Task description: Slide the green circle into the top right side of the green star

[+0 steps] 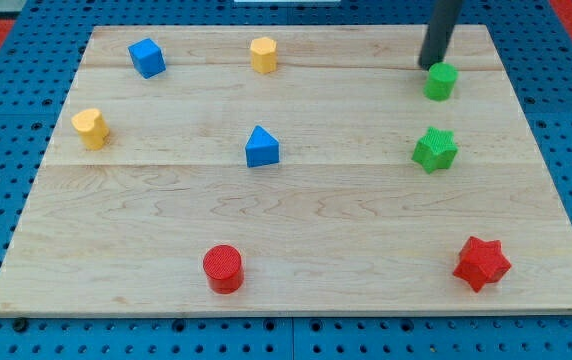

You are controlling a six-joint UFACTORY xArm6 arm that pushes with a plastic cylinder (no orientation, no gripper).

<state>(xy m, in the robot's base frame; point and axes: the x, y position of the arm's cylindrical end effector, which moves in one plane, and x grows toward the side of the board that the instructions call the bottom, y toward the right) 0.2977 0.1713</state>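
Note:
The green circle (441, 81) sits near the top right of the wooden board (296, 230). The green star (434, 149) lies below it, a short gap apart, slightly to the view's left. My tip (430, 65) is the lower end of a dark rod coming down from the view's top. It rests right at the circle's upper left edge, touching or nearly touching it.
Other blocks on the board: a blue cube (146, 57) and a yellow hexagon (263, 54) at the top, a yellow heart (90, 128) at the left, a blue triangle (261, 147) in the middle, a red circle (223, 268) and a red star (481, 263) at the bottom.

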